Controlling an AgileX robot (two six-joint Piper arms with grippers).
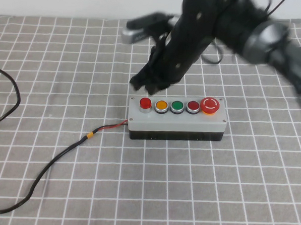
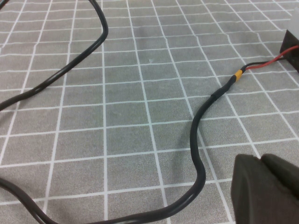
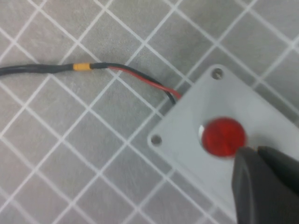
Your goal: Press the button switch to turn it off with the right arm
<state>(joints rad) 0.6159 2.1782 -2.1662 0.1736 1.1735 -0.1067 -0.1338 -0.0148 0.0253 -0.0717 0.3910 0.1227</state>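
Evidently the button [image 1: 145, 103], at the left end of the box [image 1: 176, 125], is stiff and sprung, needing a straight push from the clenched right gripper [image 1: 151, 85] hovering just behind; left gripper [image 2: 266, 189], clenched too, sits parked by the cable [image 2: 201, 140]

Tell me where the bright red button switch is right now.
In the high view, the button switch sits at the left end of the grey box, beside the orange button, just below the right gripper.

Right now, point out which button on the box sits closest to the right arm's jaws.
The button switch, the bright red one at the box's left end. The right gripper hangs just behind it; the orange, green, dark red and mushroom buttons lie farther right. The left gripper sits beside the cable.
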